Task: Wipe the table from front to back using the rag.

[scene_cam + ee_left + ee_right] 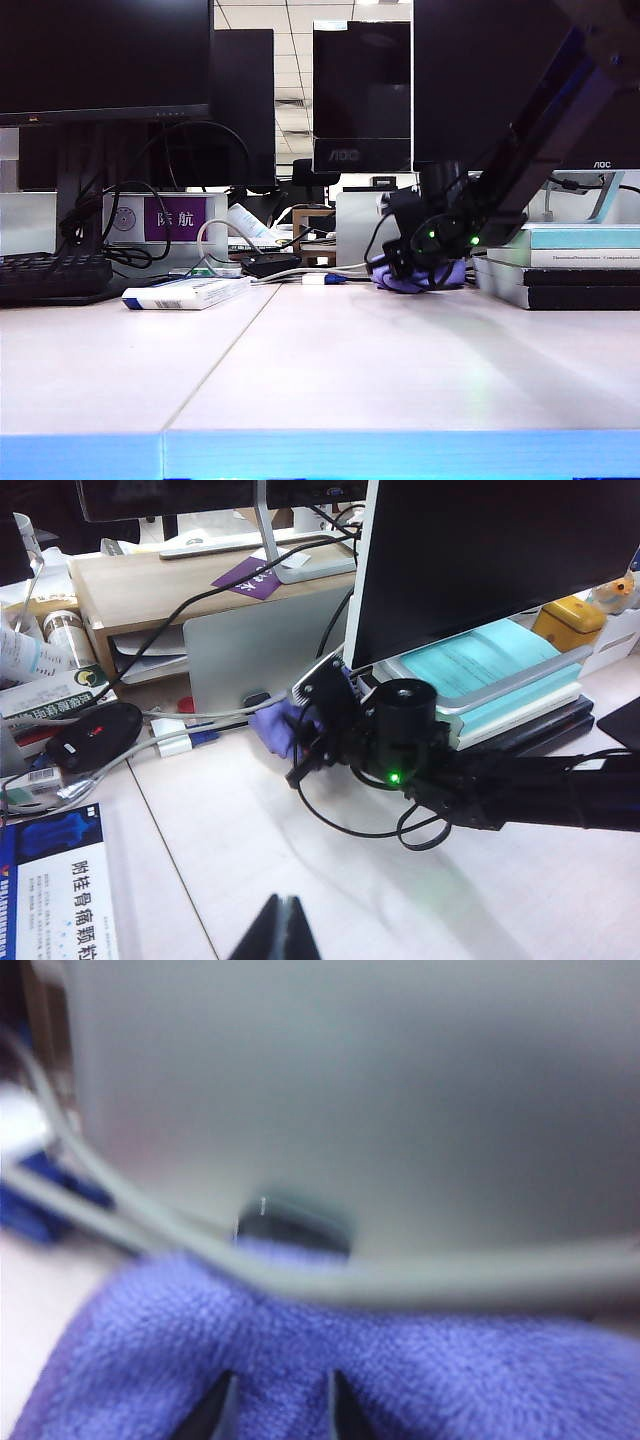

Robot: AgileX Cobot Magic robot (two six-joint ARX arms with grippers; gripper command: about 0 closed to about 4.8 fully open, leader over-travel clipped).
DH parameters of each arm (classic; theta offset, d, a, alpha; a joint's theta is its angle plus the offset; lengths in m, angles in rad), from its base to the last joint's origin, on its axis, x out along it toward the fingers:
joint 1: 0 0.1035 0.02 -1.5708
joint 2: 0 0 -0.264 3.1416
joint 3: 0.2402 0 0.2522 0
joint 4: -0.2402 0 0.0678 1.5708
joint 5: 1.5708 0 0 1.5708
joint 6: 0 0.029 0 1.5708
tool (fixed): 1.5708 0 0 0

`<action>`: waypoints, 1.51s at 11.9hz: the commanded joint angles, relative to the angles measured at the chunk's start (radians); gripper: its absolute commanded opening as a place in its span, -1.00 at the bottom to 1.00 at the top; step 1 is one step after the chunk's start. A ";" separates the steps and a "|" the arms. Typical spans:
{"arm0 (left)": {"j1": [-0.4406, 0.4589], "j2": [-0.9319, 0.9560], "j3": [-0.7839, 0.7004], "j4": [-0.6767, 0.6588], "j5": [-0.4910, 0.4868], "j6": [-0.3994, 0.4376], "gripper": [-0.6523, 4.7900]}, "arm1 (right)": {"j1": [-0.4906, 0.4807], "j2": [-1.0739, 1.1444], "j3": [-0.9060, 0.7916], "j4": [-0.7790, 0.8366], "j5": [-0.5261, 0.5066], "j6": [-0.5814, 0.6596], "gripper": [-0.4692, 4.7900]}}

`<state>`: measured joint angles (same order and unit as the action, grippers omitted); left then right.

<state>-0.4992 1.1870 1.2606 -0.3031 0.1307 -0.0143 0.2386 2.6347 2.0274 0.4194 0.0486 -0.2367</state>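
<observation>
mostly blurred: right gripper (278, 1405) fingers narrowly parted over rag (420, 1370); left gripper (280, 930) fingers together, tips cropped, above table (300, 850)

Right claw (280, 1410) parted, left claw (283, 930) closed

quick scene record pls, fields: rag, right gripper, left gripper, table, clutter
rag: purple rag bunched at the back of the table, against the grey upright panel
right gripper: right gripper over the rag, fingers parted on the cloth, no clear grip
left gripper: left gripper fingertips together, hanging above bare table, holding nothing
table: table front and middle bare
clutter: medicine box back left, stacked books back right
</observation>
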 commanded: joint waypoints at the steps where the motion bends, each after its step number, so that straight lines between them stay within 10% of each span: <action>1: 0.000 -0.002 0.005 0.013 0.004 0.007 -0.78 | -0.002 0.007 0.024 -0.098 0.053 -0.003 -0.83; 18: 0.000 -0.002 0.005 -0.002 0.004 0.007 -0.78 | 0.048 -0.048 0.031 -0.672 0.065 0.080 -0.82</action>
<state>-0.4992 1.1870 1.2606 -0.3119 0.1307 -0.0143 0.2821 2.5599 2.0781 -0.1024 0.1249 -0.1619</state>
